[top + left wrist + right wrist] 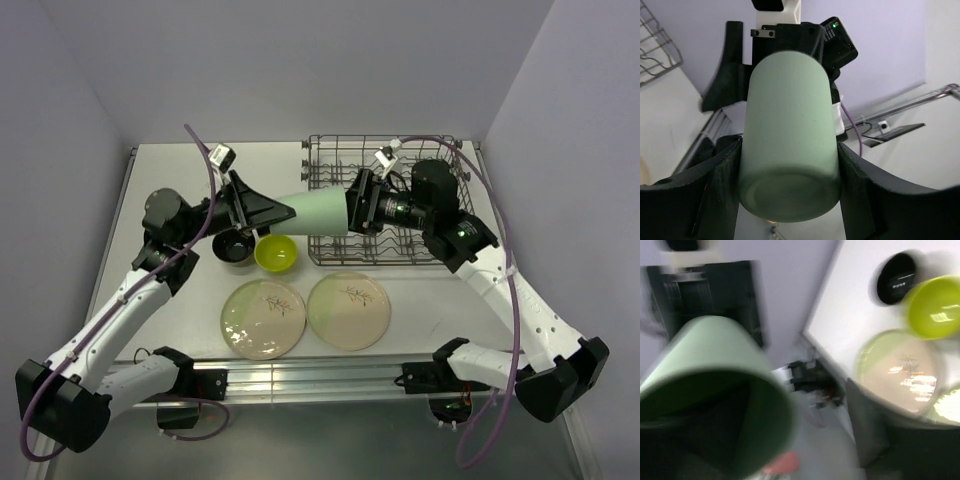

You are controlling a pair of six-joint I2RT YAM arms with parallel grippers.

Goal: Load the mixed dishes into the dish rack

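The pale mint-green cup (315,213) hangs on its side above the table between both grippers. My left gripper (285,211) is shut on its base end; in the left wrist view the cup (790,145) fills the gap between both fingers (722,180). My right gripper (352,212) is at the cup's mouth end, above the dish rack (330,150). In the blurred right wrist view the cup's rim (705,375) is at the left, one finger (867,425) stands apart from it, and the other is hidden. Two cream plates (263,318) (348,310), the lime-green bowl (276,253) and the small dark cup (233,248) sit on the table.
The rack's corner shows at the upper left of the left wrist view (655,55). A metal rail (320,375) runs along the table's front edge. Lilac walls close in the back and both sides. The right wrist view shows the dark cup (896,278), the bowl (935,307) and a plate (900,375).
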